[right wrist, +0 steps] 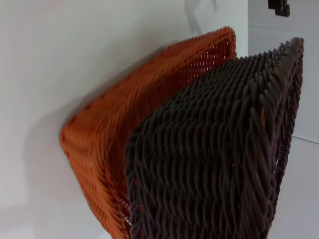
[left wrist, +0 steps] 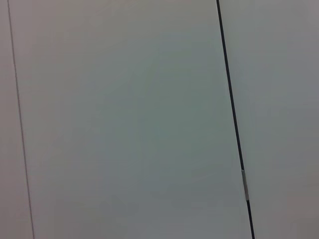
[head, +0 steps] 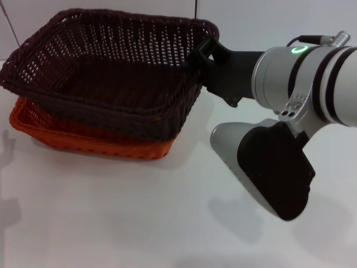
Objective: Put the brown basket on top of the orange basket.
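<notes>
Brown basket (head: 106,78) atop orange basket (head: 83,139), right tool (head: 202,58) at its rim.

The brown basket (head: 106,78) sits tilted on the orange basket (head: 83,139).

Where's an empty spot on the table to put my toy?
The table is bare in front of the orange basket and left of the right gripper. It is crowded at the back, where the brown basket sits on the orange one, the gripper at its rim.

head: high, looking down | right wrist: close on both baskets (right wrist: 199,149) | left wrist: blank panels (left wrist: 124,119)
</notes>
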You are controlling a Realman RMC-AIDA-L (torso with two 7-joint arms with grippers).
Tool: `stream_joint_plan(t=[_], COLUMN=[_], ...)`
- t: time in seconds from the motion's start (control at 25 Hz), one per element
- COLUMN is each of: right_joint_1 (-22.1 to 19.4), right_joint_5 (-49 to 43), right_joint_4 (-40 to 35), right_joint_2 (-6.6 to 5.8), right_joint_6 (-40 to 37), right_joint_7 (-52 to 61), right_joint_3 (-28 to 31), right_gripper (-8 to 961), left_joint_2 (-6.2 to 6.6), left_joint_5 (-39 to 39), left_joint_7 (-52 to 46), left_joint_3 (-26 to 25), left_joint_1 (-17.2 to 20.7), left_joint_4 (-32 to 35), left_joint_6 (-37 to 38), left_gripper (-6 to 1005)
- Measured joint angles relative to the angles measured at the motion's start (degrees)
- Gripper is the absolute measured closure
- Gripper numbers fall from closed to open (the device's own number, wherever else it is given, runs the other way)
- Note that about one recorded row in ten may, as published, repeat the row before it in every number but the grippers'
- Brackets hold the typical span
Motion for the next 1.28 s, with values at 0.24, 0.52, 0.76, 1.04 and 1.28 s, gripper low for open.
stream_joint_plan(t=[0.24,0.52,0.76,1.04,1.28], right_joint_1=[0.99,4.22,6.15,6.29,2.26], right_joint_5=[-0.04,0.38,4.99,4.89,-0.15], right_joint_4=[3.82,9.61,14.01,15.03,12.37], right_joint_2=[-0.29,-2.05,-3.22,-3.54,-2.5], right_joint_6=[4.09,8.05,12.22,12.33,12.86], right_joint_7=[-3.22,-4.86,-3.9,-0.93,4.91], right_joint_3=[0.63,1.15,1.24,0.77,1.4], right_gripper=[718,713,709,705,660], left_joint_2=[0.0,-0.01,0.0,0.0,0.08], left_joint_5=[-0.58,-0.74,-0.74,-0.77,-0.73], left_joint_7=[0.0,-0.01,-0.01,0.0,0.0], left_joint_3=[0.09,0.09,0.68,0.71,0.89], left_joint_1=[0.16,0.62,-0.04,-0.51,-0.81], left_joint_4=[0.0,-0.41,-0.1,-0.01,-0.01], left_joint_6=[0.02,0.3,0.02,-0.05,-0.63], left_gripper=[202,202,202,202,202])
